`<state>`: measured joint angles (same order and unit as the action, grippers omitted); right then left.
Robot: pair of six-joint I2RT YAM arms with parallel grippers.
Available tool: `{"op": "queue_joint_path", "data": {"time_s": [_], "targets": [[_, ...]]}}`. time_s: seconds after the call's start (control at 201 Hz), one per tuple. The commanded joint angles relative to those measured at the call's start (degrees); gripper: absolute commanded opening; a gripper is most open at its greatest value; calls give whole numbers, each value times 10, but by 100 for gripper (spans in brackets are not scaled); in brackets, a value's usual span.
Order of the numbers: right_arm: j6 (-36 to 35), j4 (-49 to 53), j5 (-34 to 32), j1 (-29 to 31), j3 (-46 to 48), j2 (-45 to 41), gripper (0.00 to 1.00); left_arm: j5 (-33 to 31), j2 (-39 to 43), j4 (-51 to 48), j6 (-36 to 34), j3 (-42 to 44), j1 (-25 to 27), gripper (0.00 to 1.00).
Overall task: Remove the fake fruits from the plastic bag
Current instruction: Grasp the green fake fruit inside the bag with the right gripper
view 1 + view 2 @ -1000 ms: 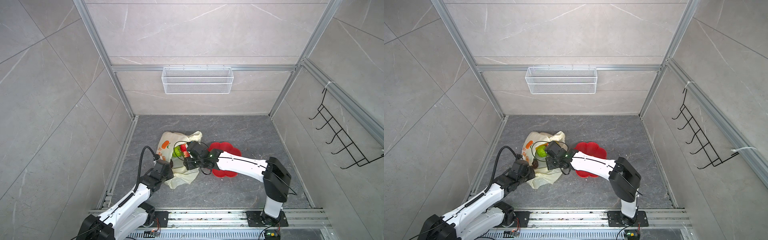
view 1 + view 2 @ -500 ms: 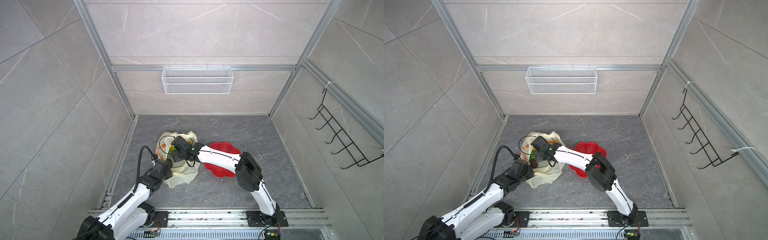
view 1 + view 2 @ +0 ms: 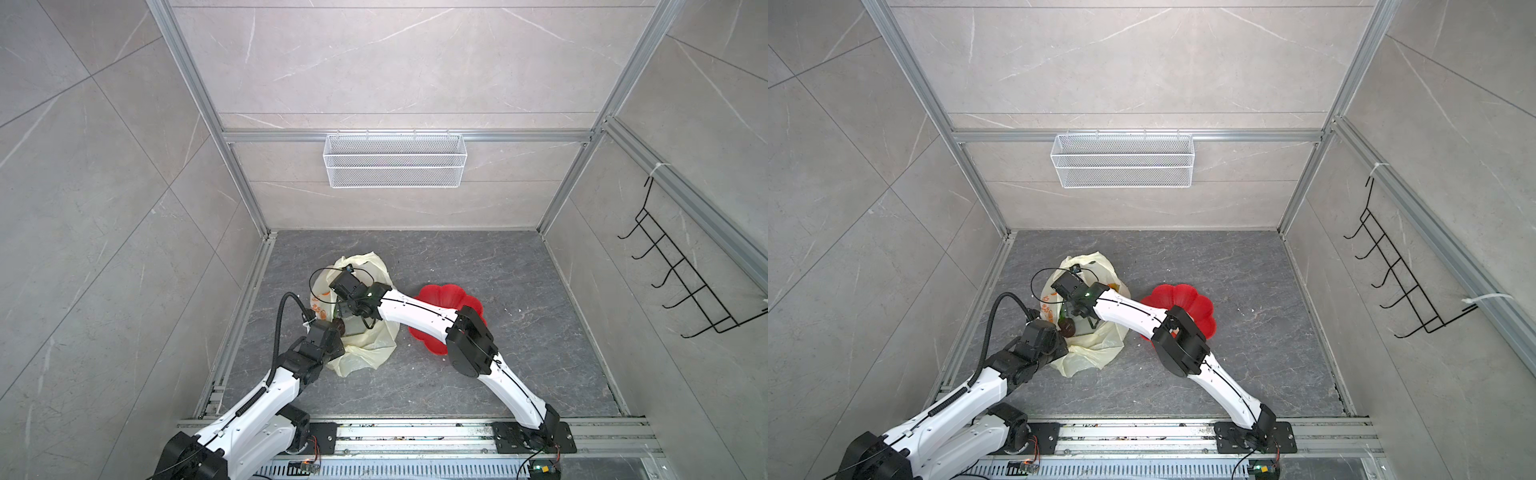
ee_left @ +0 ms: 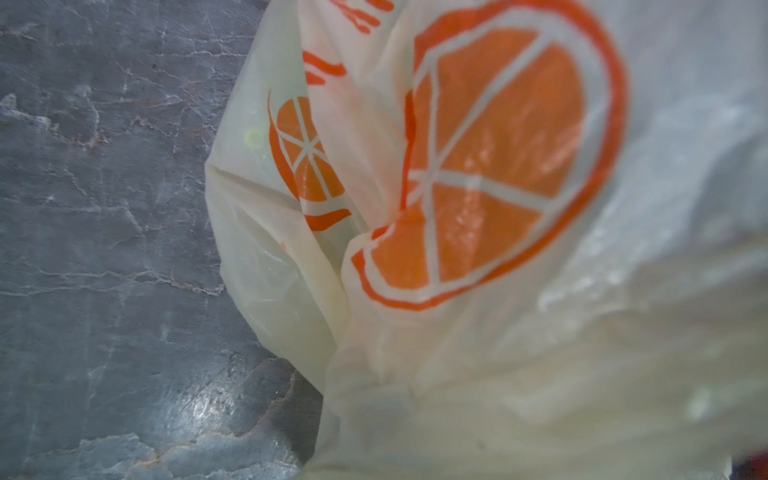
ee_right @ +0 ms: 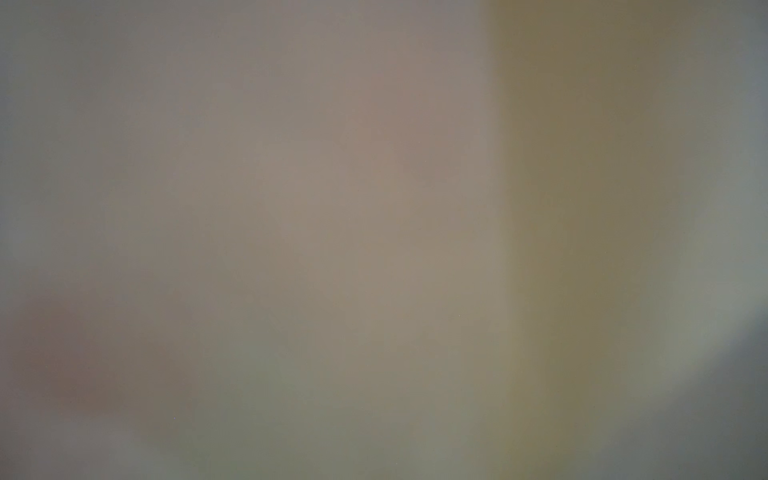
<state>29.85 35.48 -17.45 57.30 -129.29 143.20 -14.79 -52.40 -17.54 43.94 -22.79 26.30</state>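
**Both arms at the bag, fruit inside it**

We take the plastic bag (image 3: 374, 345) as our landmark. It lies crumpled on the grey floor (image 3: 498, 374), its mouth gaping in both top views.

The left gripper (image 3: 336, 333) is at the bag's near edge, on the side of the left arm's base. It is clenched. In the left wrist view the film, printed with orange slices (image 4: 498, 166), bunches right up to the camera, so we read it as pinching the bag's rim.

The right arm reaches over the bag from the plate's side, and the right gripper (image 3: 351, 321) dips into the bag's mouth. Its fingers are hidden by its own body and the film, and the right wrist view is one blur. We cannot tell whether it is released or grasping anything.

Of the fake fruits (image 3: 1067, 328) we make out a dark round one in the bag's mouth, just beside the left gripper. A patch of green (image 3: 1064, 309) lies close by it, further in.

The red flower-shaped plate (image 3: 440, 296) sits just beside the bag, on the right arm's side, partly under that arm.
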Motion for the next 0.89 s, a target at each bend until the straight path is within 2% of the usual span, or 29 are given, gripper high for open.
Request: {"op": "queue_joint_path", "data": {"time_s": [0.0, 0.348, 0.448, 0.597, 0.886], "targets": [[3, 64, -23, -1, -69, 44, 82, -1, 6, 12, 0, 2, -3, 0], [19, 169, -47, -1, -216, 139, 81, 3, 7, 14, -4, 2, -3, 0], [13, 165, -43, -2, -219, 142, 78, 3, 10, 15, -4, 4, -3, 0], [7, 159, -33, -2, -220, 137, 67, 5, 7, 15, -4, 2, -3, 0], [-4, 160, -20, 4, -207, 100, 63, 5, 6, 15, -4, 2, -3, 0]]}}
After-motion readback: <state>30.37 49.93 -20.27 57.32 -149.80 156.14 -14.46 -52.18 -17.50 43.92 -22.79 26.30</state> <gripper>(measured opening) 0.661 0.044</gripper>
